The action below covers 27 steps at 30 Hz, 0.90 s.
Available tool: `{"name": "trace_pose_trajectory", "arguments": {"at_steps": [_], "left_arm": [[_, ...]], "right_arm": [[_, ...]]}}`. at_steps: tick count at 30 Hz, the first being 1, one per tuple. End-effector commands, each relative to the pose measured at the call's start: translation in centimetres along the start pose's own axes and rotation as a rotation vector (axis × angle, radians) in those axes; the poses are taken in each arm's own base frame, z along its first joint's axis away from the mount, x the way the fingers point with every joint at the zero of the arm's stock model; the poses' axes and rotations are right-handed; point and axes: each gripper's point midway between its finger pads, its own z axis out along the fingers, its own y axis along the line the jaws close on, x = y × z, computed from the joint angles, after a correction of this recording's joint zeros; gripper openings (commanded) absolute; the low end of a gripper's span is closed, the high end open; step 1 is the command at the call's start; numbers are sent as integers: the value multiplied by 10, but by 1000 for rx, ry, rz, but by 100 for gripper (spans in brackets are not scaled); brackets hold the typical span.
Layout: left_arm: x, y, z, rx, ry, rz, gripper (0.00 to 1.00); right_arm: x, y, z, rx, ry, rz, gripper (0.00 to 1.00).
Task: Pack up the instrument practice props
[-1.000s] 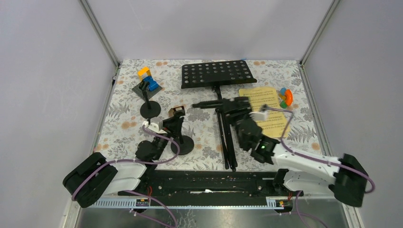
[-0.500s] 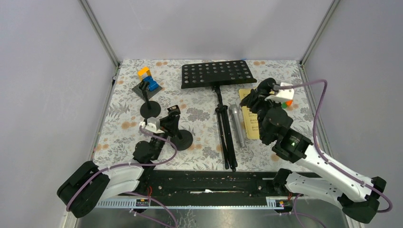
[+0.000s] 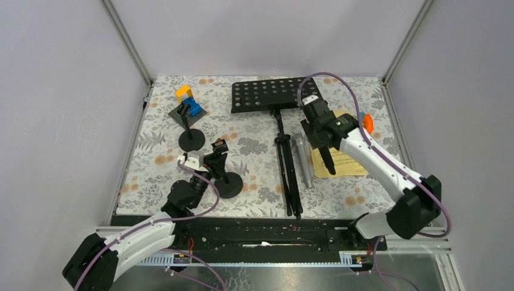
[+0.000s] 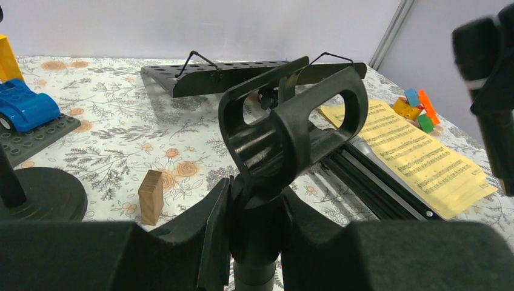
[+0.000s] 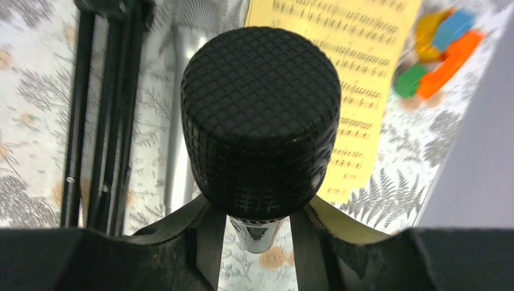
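My left gripper (image 3: 216,162) is shut on the neck of a short black disc-based post (image 3: 228,184), just under its clip (image 4: 291,121); it also shows in the left wrist view (image 4: 257,212). The second post (image 3: 190,138) stands at the back left. My right gripper (image 3: 324,147) is shut on the black microphone (image 3: 330,163) and holds it above the yellow sheet-music pages (image 3: 342,162); its head (image 5: 260,115) fills the right wrist view. The silver microphone (image 3: 303,159) lies beside the tripod legs (image 3: 286,173) of the black perforated music rack (image 3: 276,95).
A yellow-and-blue block build (image 3: 188,100) stands at the back left. A small orange-green-blue toy (image 3: 364,123) lies at the right edge by the pages. A small wooden block (image 4: 150,197) stands near the left gripper. Grey walls and metal posts close in the table.
My right arm has swung from over the tripod legs to over the yellow pages, carrying the black microphone. My left gripper has stayed shut on the post, barely shifting.
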Motion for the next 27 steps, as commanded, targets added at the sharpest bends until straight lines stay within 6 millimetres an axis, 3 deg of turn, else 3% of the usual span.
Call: {"name": "trace_pose_trajectory", "arguments": {"at_steps": [1,8,12,19,25,27], "left_arm": [[-39,-7,7,0,-102,-71,0],[-43,-12,8,19,-105,-88,0],[-45,-13,9,21,-100,-81,0],[-44,-14,11,20,-96,-81,0],[-47,-14,13,17,-100,-84,0],[-47,-14,13,16,-97,-80,0]], "right_arm": [[22,18,12,-212,166,-22,3],[26,20,62,-254,218,86,4],[26,26,77,-264,225,104,9],[46,25,107,-195,246,108,16],[44,17,130,-108,176,153,19],[43,20,135,-115,170,164,26]]}}
